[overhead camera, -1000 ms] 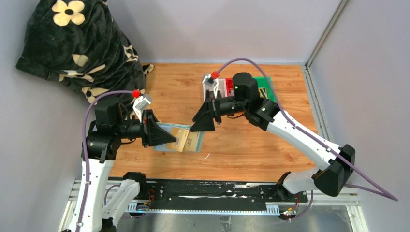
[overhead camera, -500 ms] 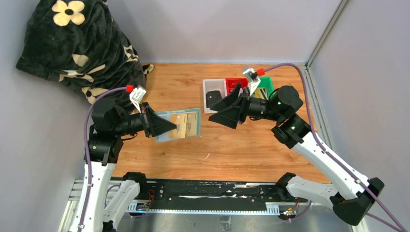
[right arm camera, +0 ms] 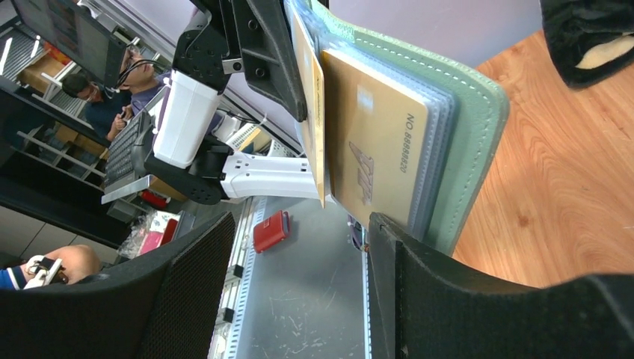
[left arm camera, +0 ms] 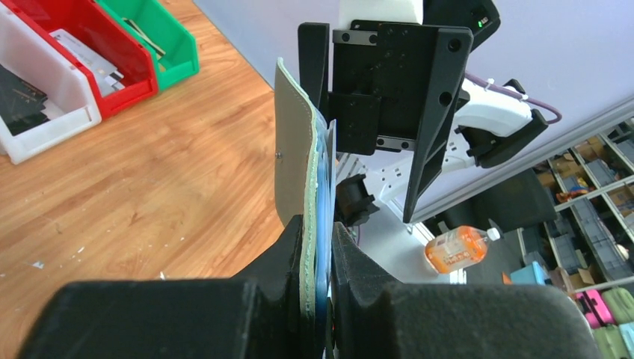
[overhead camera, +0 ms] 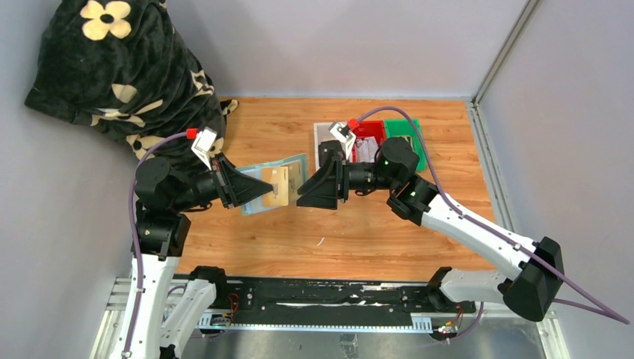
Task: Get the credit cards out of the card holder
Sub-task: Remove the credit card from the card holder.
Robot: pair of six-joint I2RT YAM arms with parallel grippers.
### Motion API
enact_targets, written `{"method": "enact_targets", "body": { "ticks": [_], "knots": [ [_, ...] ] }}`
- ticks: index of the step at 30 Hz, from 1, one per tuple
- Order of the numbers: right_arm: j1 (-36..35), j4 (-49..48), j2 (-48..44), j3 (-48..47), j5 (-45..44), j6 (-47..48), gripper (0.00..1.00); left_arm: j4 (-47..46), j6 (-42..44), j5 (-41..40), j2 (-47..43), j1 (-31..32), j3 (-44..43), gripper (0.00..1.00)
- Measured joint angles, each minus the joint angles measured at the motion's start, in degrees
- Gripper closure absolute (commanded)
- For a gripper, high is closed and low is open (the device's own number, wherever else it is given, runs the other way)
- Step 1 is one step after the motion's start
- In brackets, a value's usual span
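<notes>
Wood table [overhead camera: 359,224]: card holder [left arm camera: 293,157] stayed clamped aloft in left gripper [left arm camera: 318,247]; right gripper [right arm camera: 299,239] had swung back to the card holder, jaws wide astride its tan-gold card [right arm camera: 370,142], pull still pending

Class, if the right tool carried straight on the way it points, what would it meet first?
The right tool would probably meet the tan-gold plastic card standing out of the sage-green soft wallet that the left tool pinches; depth unclear.
</notes>
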State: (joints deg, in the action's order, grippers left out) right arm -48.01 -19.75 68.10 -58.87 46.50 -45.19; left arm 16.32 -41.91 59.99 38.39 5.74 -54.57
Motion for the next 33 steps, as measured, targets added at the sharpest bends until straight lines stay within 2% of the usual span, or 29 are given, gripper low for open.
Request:
{"method": "enact_targets", "body": {
  "ticks": [7, 15, 23, 33],
  "knots": [
    [-0.4, -4.9, 2.8, 0.0, 0.7, -2.4, 0.35, -1.7, -1.5, 0.4, -0.1, 0.0, 0.0, 1.00],
    [-1.3, -9.5, 7.2, -0.7, 1.7, -5.9, 0.54, -2.1, -1.4, 0.4, -0.1, 0.0, 0.7, 1.00],
    [-1.5, -12.7, 8.1, -2.4, 2.0, -7.9, 0.60, -1.2, 0.0, 0.5, -0.1, 0.0, 0.8, 1.00],
    [-1.6, -16.5, 10.5, -2.6, 2.0, -10.5, 0.77, 0.2, 1.3, 0.9, -0.5, 0.0, 0.8, 1.00]
  ]
}}
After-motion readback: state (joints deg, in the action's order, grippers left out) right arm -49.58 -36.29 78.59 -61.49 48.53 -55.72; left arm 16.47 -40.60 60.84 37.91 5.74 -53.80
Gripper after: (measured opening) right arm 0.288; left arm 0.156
